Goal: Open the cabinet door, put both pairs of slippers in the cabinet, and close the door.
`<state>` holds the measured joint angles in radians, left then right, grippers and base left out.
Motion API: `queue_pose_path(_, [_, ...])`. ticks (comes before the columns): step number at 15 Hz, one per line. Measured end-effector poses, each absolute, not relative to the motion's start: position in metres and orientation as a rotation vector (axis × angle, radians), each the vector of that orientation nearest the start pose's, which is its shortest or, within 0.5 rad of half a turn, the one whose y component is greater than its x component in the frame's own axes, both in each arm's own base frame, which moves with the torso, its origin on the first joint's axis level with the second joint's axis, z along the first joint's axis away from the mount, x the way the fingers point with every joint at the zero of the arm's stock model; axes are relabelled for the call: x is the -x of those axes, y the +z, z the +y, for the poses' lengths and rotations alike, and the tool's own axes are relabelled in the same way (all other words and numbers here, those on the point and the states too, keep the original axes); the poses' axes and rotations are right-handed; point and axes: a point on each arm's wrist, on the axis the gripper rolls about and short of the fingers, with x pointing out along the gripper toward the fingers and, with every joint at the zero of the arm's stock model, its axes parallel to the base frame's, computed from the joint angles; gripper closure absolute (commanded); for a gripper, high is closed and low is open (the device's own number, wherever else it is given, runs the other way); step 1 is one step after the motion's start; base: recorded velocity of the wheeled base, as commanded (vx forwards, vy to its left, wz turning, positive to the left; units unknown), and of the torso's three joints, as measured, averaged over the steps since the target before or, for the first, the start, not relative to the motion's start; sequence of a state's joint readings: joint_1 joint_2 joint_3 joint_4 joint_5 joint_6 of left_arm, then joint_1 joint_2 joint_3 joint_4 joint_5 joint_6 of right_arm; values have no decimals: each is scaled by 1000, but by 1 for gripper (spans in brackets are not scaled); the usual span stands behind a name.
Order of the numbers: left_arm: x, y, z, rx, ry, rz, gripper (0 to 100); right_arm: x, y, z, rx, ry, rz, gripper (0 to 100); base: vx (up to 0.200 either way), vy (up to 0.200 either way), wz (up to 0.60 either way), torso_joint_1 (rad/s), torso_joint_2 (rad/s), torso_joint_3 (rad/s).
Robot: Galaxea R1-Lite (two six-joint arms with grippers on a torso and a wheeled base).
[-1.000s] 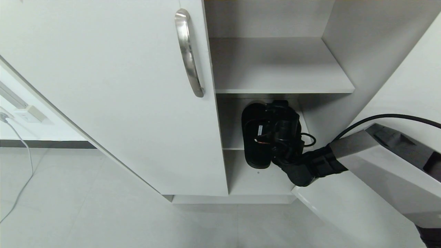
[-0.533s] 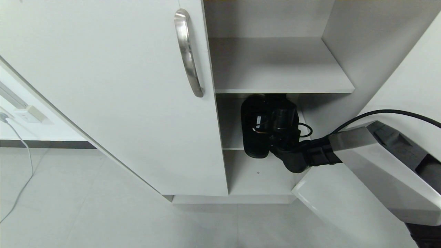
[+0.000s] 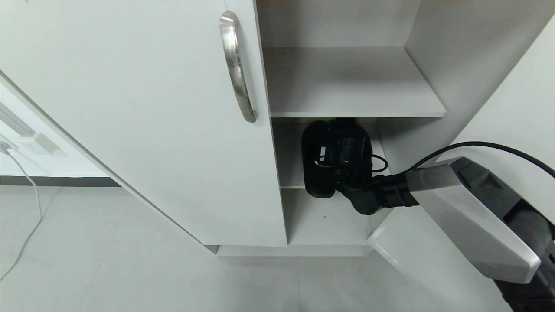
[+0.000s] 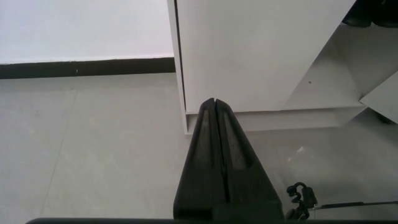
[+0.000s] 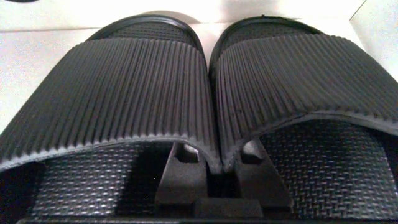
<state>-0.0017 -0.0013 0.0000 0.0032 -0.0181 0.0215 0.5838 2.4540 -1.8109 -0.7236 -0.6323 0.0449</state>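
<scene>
Head view, slippers: A black pair of slippers [image 3: 318,161] sits in the open right half of the cabinet [image 3: 427,60], at the level of the lower shelf [image 3: 289,171] and under the middle shelf [image 3: 347,86]. The heels jut out past that shelf's near edge. Whether the soles rest on the board cannot be told.
Head view, right gripper: The right gripper [image 3: 347,143] is inside the same bay, over the right side of the pair. Its arm comes in from the near right, alongside the open door [image 3: 516,117].
Head view, left side: The left door [image 3: 130,108] stands closed, its handle [image 3: 236,65] untouched.
Left wrist view, left gripper: The left gripper [image 4: 215,109] is clenched on nothing. It hangs low over the floor [image 4: 93,143], near the closed door's bottom corner and well apart from the pair.
Right wrist view, grip: The right fingers [image 5: 180,180] pinch the two inner edges of the ribbed straps together, so both slippers are held as one. The toes lie on the far side.
Axis: The pair's long axis runs near to far, toes toward the cabinet's back, in line with the wrist.
Next move, judged: The right arm is the nearer one. It likely needs to let go and draw straight back toward the near side along that axis, keeping off the open door.
</scene>
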Motion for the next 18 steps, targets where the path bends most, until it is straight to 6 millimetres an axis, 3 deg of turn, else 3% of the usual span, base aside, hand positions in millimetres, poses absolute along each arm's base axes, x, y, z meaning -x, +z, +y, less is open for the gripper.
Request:
queue_pose_path(1, [23,75,0,-22,-20,2,100,-437,153,273,-90,-47,-66,0,0,0,0,0,0,0])
queue_pose_path(6, [23,75,0,-21,-20,1,100,-435,148,273,-81,-50,-53,0,0,0,0,0,0,0])
queue_pose_path(18, [23,75,0,-21,-20,1,100,-394,145,268,-75,-14,-53,0,0,0,0,0,0,0])
